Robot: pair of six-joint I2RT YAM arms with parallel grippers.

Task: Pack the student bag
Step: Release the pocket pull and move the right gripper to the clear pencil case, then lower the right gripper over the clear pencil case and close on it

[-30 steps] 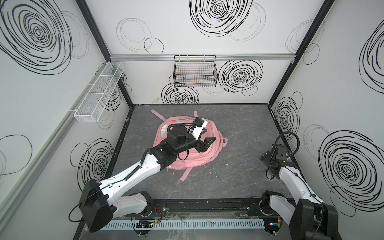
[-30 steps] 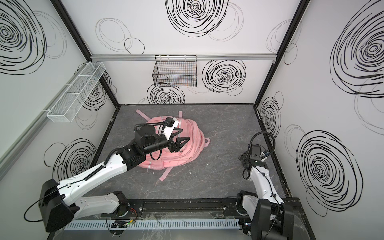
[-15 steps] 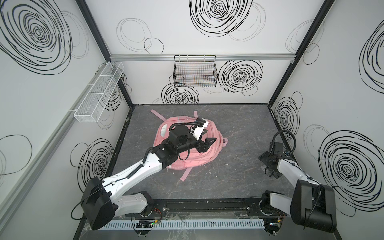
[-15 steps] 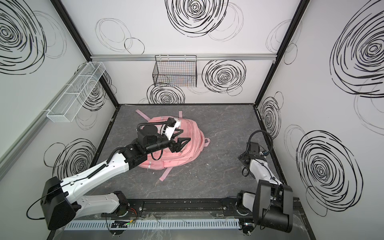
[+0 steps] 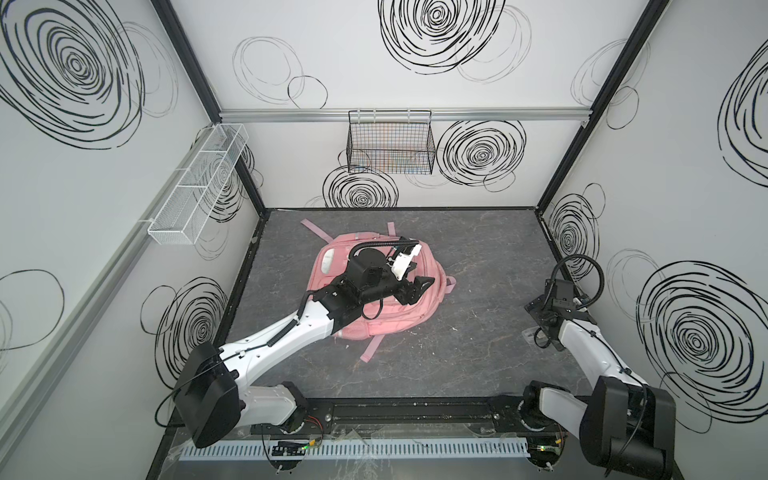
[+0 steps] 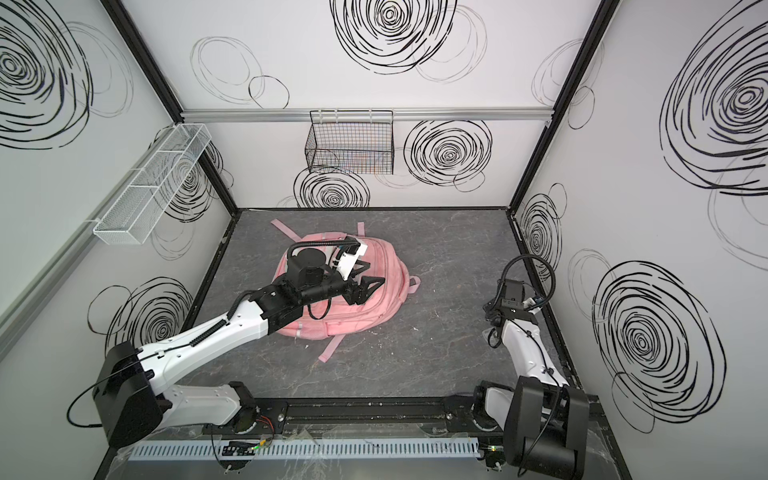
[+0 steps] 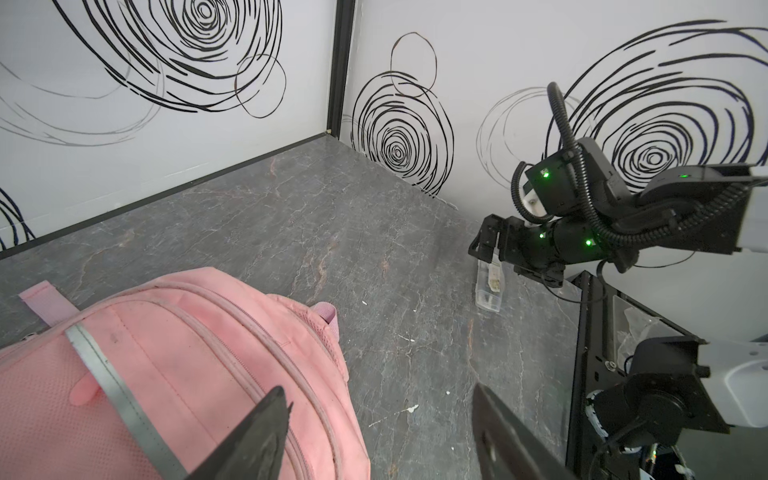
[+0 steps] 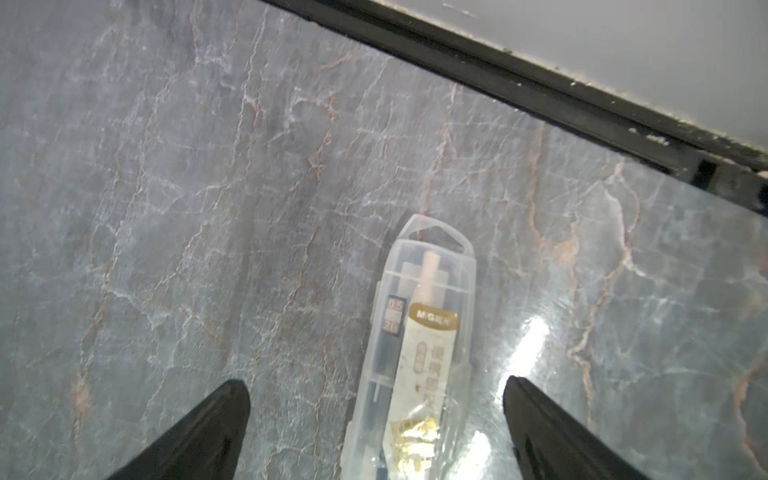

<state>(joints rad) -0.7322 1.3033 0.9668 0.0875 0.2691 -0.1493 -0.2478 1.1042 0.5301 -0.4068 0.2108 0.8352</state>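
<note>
Right end effector (image 8: 376, 384): jaws spread wide and holding nothing. I have it low over the table (image 5: 478, 266), one finger on each side of the clear lead case (image 8: 428, 332); I can't see either finger touching it.
Left end effector (image 7: 378, 390): partly open and empty, hovering above the student bag (image 5: 399, 320).
Student bag: lying flat, left of the table's centre and well apart from the case. I see no compartment open.
Step in hand: I judge this to be picking up the case for packing.
Next move: settle lower and close squarely across the case's narrow width; slick plastic may slip from a shallow pinch. The bag needs opening before anything goes in.
</note>
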